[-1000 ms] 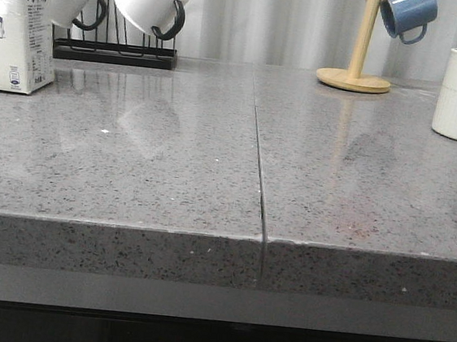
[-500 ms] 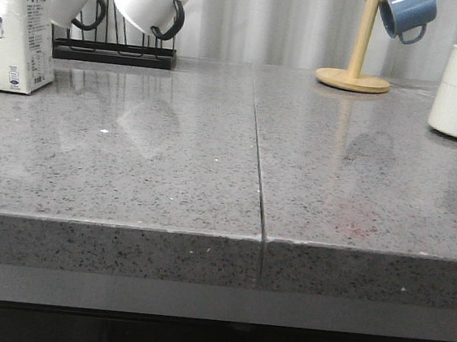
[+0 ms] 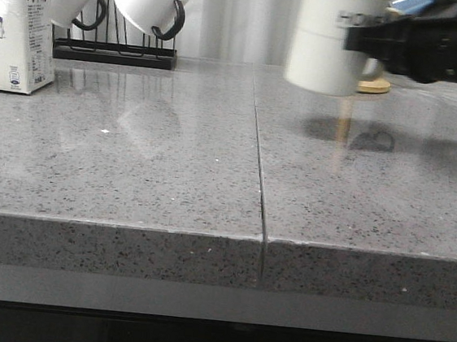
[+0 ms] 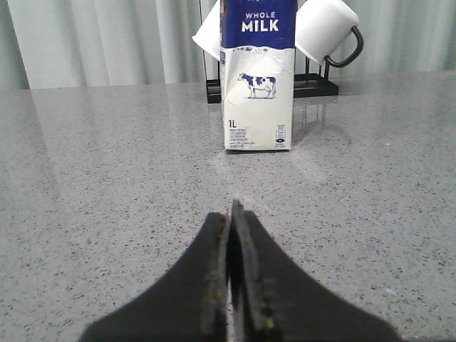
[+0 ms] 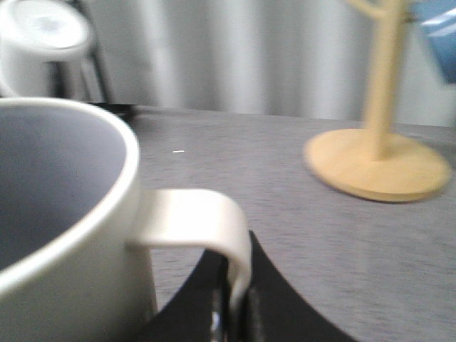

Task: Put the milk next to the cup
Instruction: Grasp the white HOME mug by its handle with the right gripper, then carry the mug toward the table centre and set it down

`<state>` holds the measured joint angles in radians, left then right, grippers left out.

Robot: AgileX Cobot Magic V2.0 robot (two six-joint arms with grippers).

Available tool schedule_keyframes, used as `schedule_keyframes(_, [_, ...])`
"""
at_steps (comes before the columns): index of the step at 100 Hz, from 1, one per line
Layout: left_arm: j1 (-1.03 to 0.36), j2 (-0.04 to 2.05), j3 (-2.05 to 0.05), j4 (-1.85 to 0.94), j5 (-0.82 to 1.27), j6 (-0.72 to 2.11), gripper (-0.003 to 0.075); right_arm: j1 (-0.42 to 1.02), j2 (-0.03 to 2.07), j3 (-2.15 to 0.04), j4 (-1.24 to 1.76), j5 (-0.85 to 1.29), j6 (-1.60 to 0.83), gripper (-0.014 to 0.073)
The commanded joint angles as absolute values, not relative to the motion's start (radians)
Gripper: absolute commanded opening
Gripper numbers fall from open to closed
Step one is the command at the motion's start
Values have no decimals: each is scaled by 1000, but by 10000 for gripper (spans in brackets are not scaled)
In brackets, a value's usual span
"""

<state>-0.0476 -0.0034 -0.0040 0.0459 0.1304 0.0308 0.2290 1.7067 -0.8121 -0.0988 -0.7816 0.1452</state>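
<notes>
The milk (image 3: 15,22) stands upright at the far left of the counter, a white carton with a blue top band; it also shows in the left wrist view (image 4: 258,75), ahead of my left gripper (image 4: 231,214), which is shut and empty, low over the counter. My right gripper (image 3: 373,41) is shut on the cream handle (image 5: 214,231) of the cup (image 3: 328,38), a ribbed cream mug with black "HOME" lettering. It holds the cup in the air over the back middle of the counter. The cup's rim shows at the lower left of the right wrist view (image 5: 64,214).
A black rack (image 3: 114,49) with white black-handled mugs (image 3: 152,0) stands behind the milk. A wooden mug tree (image 5: 381,153) with a blue mug (image 3: 414,4) stands at the back right, partly hidden by my right arm. A seam (image 3: 258,158) splits the grey counter.
The cup stood at the far right of the counter; now my right gripper holds it by the handle, lifted and carried left to the back middle. The milk has not moved.
</notes>
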Motion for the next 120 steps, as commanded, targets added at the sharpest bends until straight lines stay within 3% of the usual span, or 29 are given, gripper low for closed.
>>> schedule_keyframes(1, [-43, -36, 40, 45, 52, 25, -20, 280, 1656, -840, -100, -866, 149, -66])
schedule_keyframes(62, [-43, -36, 40, 45, 52, 25, -20, 332, 1770, -840, -107, -896, 136, -60])
schedule_keyframes(86, [-43, -36, 40, 45, 52, 25, -20, 332, 1770, -838, -107, -881, 136, 200])
schedule_keyframes(120, [-43, -36, 40, 45, 52, 25, -20, 332, 1741, -766, -107, -920, 137, 204])
